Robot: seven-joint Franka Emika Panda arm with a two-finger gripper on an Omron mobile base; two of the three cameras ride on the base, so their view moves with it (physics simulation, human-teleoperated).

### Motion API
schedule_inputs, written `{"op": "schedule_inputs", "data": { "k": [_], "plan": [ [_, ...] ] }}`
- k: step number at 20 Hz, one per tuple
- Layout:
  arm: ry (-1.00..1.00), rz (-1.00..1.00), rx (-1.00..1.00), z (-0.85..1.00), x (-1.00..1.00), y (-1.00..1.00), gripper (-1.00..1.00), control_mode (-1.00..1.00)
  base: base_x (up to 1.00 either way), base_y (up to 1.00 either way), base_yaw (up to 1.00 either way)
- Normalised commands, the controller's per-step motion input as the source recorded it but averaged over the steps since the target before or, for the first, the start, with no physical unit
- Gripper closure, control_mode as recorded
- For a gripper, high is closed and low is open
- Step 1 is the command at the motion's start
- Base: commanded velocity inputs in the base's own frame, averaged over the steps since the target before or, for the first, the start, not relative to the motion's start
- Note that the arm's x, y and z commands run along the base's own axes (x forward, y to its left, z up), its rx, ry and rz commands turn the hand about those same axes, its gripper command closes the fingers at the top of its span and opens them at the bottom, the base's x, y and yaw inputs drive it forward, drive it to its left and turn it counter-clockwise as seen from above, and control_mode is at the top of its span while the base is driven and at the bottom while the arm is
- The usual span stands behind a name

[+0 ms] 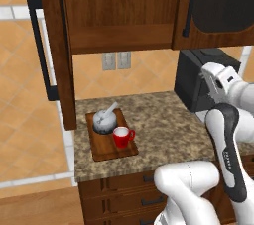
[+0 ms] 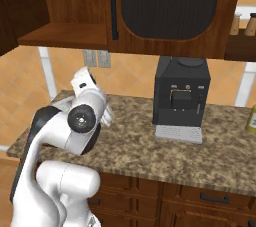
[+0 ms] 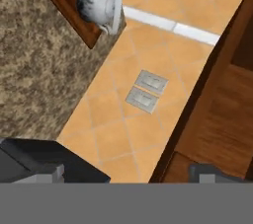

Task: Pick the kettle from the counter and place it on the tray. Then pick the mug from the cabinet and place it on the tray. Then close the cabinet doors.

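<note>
Left base view: you have the kettle [image 1: 104,120] and mug [image 1: 121,137] touching on the tray [image 1: 101,152], at the tabletop's [image 1: 163,125] left edge; left door [image 1: 53,45] stands open.
Right base view: cabinet [image 2: 70,35] shelf bare.
Hand view: end effector [image 3: 128,172] fingers spread wide, holding nothing.

arm [image 1: 225,135]: glossy white rounded shells | joints: black bands, black round cap with grey hub [image 2: 81,117] | small white lettering on black forearm strip
</note>
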Motion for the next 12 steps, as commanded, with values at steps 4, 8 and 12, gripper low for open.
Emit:
{"op": "schedule_inputs", "data": {
  "k": [4, 8, 12],
  "plan": [
    [-0.02, -0.21, -0.28, 0.02, -0.49, 0.64, -1.00, -1.00, 0.00, 0.00, 0.00],
    [-0.03, -0.26, -0.28, 0.09, -0.52, 0.44, -1.00, -1.00, 0.00, 0.00, 0.00],
    [-0.17, -0.25, -0.36, -0.17, -0.35, 0.34, -1.00, -1.00, 0.00, 0.00, 0.00]
  ]
}}
